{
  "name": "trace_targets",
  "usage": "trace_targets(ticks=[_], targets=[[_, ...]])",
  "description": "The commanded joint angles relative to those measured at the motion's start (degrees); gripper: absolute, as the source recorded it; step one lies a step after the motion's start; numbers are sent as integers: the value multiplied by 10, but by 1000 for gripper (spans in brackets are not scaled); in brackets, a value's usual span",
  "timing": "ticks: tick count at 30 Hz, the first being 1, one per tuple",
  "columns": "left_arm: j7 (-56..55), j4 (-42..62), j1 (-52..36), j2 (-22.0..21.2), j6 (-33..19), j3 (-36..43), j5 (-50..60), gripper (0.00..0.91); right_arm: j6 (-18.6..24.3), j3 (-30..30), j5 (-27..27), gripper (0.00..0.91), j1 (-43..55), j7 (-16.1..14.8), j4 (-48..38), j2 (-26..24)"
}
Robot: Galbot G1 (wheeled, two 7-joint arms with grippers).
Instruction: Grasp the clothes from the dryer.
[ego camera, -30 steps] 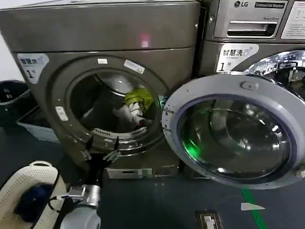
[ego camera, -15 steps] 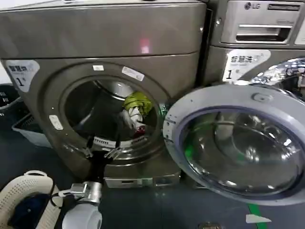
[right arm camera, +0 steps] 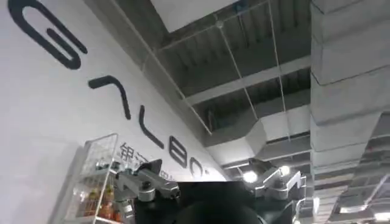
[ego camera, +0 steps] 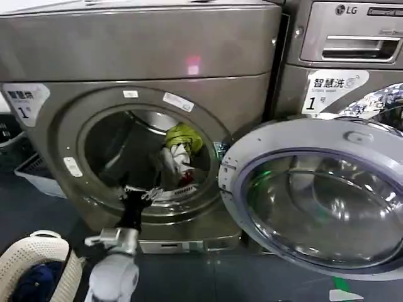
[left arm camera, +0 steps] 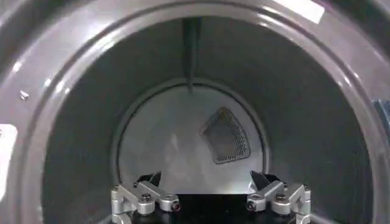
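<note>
The dryer (ego camera: 145, 56) stands in front of me with its round glass door (ego camera: 302, 129) swung open to the right. Inside the drum the clothes (ego camera: 179, 148) lie at the right of the doorway, yellow-green on top and white with a red patch below. My left gripper (ego camera: 138, 192) is open at the doorway's lower rim, left of and below the clothes. In the left wrist view the left gripper (left arm camera: 205, 181) faces the drum's back wall (left arm camera: 177, 140) with nothing between its fingers. My right gripper (right arm camera: 207, 170) is open and points up at the ceiling.
A white perforated basket (ego camera: 25, 251) holding a dark navy cloth (ego camera: 33, 281) stands on the floor at the lower left. An LG machine (ego camera: 352, 38) stands right of the dryer. The open door takes up the space at the right of the doorway.
My left gripper has moved forward at the doorway's lower rim. The head view has shifted, so the dryer sits larger and lower.
</note>
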Motion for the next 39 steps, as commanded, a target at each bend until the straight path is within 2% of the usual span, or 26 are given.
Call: trace_targets(ticks=[1, 8, 14, 18, 20, 24, 27, 33, 39], targets=[[4, 179, -174, -4, -7, 15, -3, 907, -4, 2, -17, 907, -3, 2, -2, 1], [19, 375, -326, -27, -34, 21, 6, 907, -3, 12, -17, 907, -14, -2, -5, 2], [52, 524, -430, -30, -53, 25, 16, 907, 0, 17, -16, 907, -15, -7, -9, -1], [101, 639, -502, -32, -58, 27, 30, 907, 4, 20, -13, 907, -15, -11, -12, -4], [154, 675, -525, -28, -44, 37, 25, 907, 4, 20, -12, 907, -13, -11, -12, -5], [279, 785, -594, -19, -39, 82, 52, 907, 5, 17, -12, 907, -7, -14, -11, -5], [391, 854, -651, -13, -55, 138, 88, 907, 7, 21, -12, 907, -8, -17, -15, -4], [563, 926, -707, 1, -91, 258, 141, 907, 10, 24, -12, 907, -10, -22, -19, 0], [629, 976, -744, 2, -114, 322, 322, 907, 13, 19, -11, 907, -3, -25, -15, 6]])
